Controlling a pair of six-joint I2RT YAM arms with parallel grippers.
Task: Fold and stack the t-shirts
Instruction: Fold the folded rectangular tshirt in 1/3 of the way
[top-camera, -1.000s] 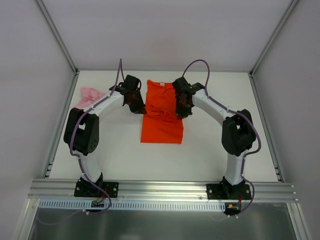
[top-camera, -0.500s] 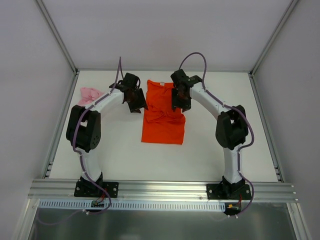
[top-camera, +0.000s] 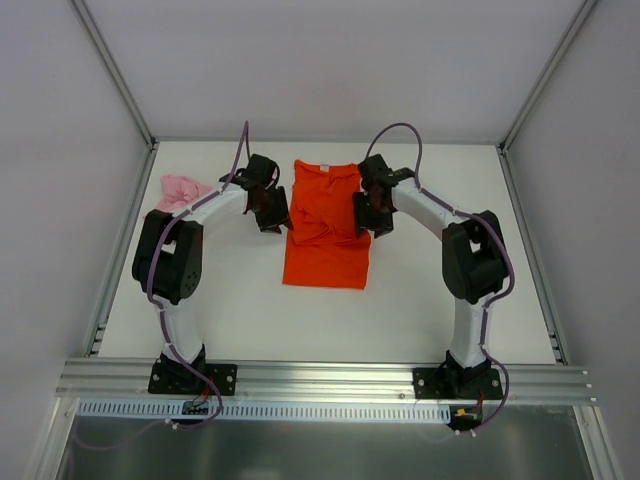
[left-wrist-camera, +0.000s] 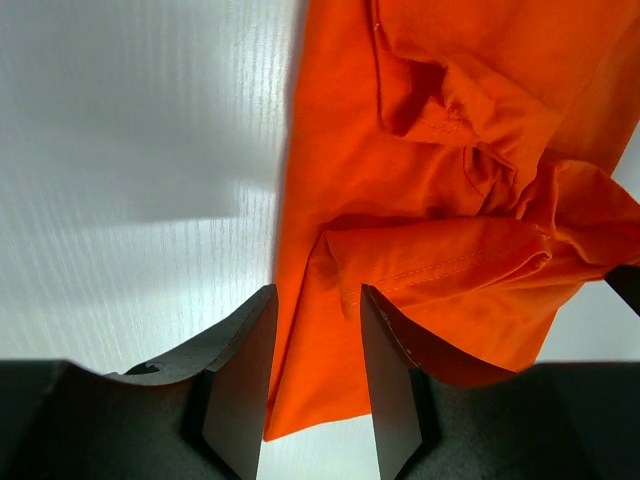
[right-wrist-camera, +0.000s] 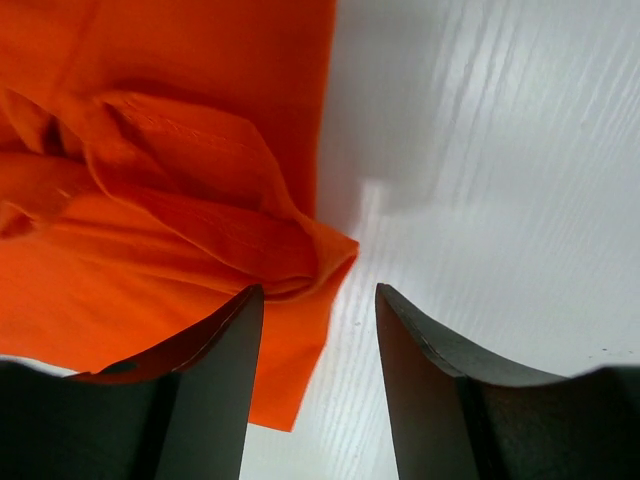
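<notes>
Item one: orange-red t-shirt (top-camera: 325, 235), lying at the middle of the white tabletop (top-camera: 240, 300), collar toward the far edge, hem toward the arm bases. Its near half lies flat as a narrow rectangle; its far half is rumpled, with loose folds and stitched hems gathered across the chest (left-wrist-camera: 450, 200). Item two: pale pink t-shirt (top-camera: 180, 190), bunched in a small heap near the far left corner of the tabletop, well apart from the orange-red one and touched by nothing. Item three: left fingers (left-wrist-camera: 240, 390), dark, spread apart and poised over the left edge of the orange-red t-shirt; the wrist view shows that edge running through the gap between them, the cloth lying loose and not pinched. In the top view they sit just beside the shirt's left side (top-camera: 270, 212). Item four: right fingers (right-wrist-camera: 205, 400), dark, likewise spread, holding nothing; a folded corner of the orange-red t-shirt (right-wrist-camera: 300, 260) lies in line with the gap between their tips, with bare tabletop (right-wrist-camera: 500, 200) on the outer side. From above they stand at the shirt's right edge (top-camera: 367, 215), level with the left pair. Item five: aluminium rail (top-camera: 320, 378) along the near edge, carrying both arm bases.
</notes>
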